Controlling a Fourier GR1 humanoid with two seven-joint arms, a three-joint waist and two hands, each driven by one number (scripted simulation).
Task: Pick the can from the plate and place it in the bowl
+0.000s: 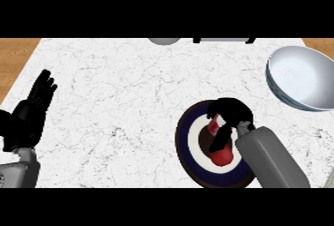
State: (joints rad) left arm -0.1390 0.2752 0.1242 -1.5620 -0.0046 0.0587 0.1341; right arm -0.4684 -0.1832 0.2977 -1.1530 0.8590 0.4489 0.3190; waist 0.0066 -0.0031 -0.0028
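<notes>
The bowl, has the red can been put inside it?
No, the bowl holds nothing; the can lies over the plate under the right hand.

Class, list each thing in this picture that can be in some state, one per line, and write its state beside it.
can: lying on the plate, fingers curled round it
plate: flat on the counter, holding the can
bowl: upright, nothing in it
right hand: shut on the can
left hand: open, resting at the left edge, fingers up
</notes>
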